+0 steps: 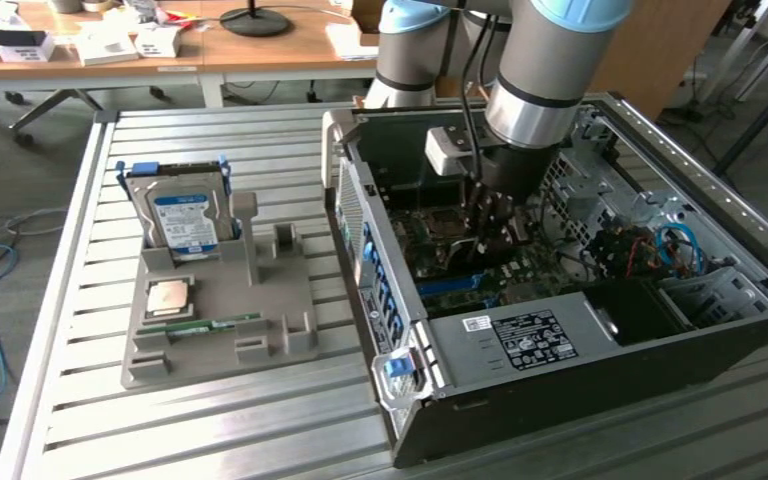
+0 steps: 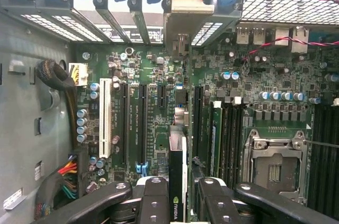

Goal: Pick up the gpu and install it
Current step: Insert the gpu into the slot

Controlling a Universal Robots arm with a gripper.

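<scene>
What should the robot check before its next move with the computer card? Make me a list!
1. gpu gripped between the end effector fingers: ok.
2. Card standing edge-on to the motherboard: ok.
3. Card lined up with a long black slot: cannot tell.
4. Card pushed fully home: cannot tell.
5. Red-and-black wire apart from the card: ok.
6. Hard drive parked outside the computer case: ok.

Bright, even light — soft, faint shadows
</scene>
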